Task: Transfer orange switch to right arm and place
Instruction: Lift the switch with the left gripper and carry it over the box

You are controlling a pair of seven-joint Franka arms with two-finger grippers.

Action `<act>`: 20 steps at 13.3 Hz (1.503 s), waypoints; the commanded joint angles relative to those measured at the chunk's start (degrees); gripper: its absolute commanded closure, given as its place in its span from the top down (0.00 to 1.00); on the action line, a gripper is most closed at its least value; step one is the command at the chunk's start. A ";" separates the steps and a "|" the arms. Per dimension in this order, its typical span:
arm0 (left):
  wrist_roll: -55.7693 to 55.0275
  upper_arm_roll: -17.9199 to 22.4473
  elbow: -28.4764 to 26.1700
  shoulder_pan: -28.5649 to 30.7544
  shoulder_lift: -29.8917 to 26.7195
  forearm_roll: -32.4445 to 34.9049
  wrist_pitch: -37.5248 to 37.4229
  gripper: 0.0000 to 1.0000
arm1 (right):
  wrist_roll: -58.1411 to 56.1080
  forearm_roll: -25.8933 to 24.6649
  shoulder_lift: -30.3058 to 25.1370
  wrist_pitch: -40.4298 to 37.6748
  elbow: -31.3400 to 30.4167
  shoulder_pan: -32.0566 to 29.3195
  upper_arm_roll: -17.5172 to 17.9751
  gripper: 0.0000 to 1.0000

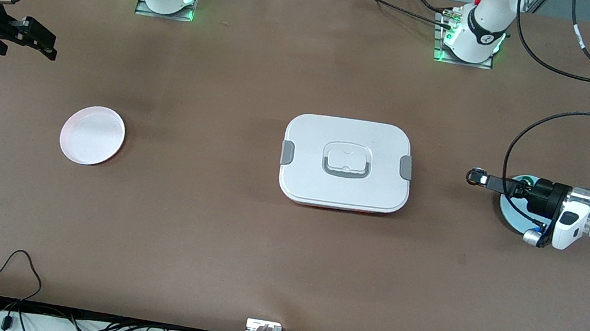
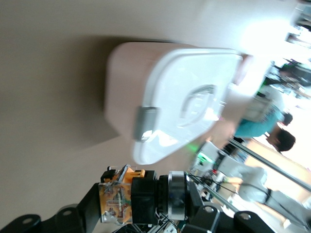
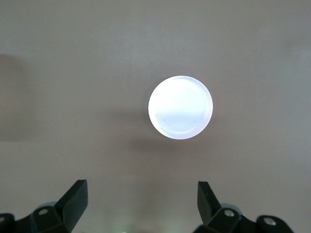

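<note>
The orange switch (image 1: pixel 476 176) is a small black barrel with an orange and clear block at its rear (image 2: pixel 115 201). My left gripper (image 1: pixel 482 179) is shut on it and holds it roughly upright in the air, over bare table between the white box and a light blue plate (image 1: pixel 509 212). In the left wrist view the left gripper (image 2: pixel 146 209) has the switch clamped between its black fingers. My right gripper (image 1: pixel 44 42) hangs open and empty at the right arm's end of the table. In the right wrist view the right gripper (image 3: pixel 143 194) looks down on a round white plate (image 3: pixel 180 108).
A closed white lunch box (image 1: pixel 346 164) with grey latches sits mid-table and also shows in the left wrist view as the lunch box (image 2: pixel 180 104). The round white plate (image 1: pixel 92 134) lies toward the right arm's end. Cables run along the table edge nearest the front camera.
</note>
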 commanded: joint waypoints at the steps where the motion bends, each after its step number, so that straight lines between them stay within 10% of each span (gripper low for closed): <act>1: 8.38 -5.63 0.08 1.05 0.08 -2.65 -0.67 0.12 | 0.61 -0.22 -0.60 -1.43 0.61 -0.19 0.20 1.00; 9: 32.98 -15.04 -0.89 0.00 0.17 -19.25 4.86 0.11 | 0.25 -0.05 -0.34 -3.37 2.72 1.21 0.99 1.00; 20: 53.05 -26.03 -3.70 0.00 -3.08 -23.92 17.86 0.06 | -0.19 6.35 2.73 -6.17 1.84 2.45 0.90 1.00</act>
